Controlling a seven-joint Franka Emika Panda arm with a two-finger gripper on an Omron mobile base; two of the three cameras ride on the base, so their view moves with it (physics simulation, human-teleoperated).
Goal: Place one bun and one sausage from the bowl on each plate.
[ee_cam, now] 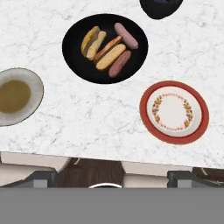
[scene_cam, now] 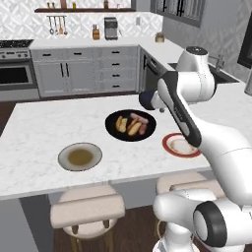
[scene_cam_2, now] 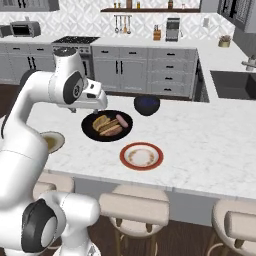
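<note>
The black bowl sits mid-counter and holds buns and sausages. Left of it lies the grey-rimmed plate with an olive-brown centre, bare. To the bowl's right and nearer the counter's front edge lies the red-rimmed plate, also bare. My gripper hangs high over the counter's near side, open, with nothing between its fingertips.
A smaller dark-blue bowl stands behind the black bowl, toward the right. Beige stools line the counter's near edge. White marble lies bare between the dishes.
</note>
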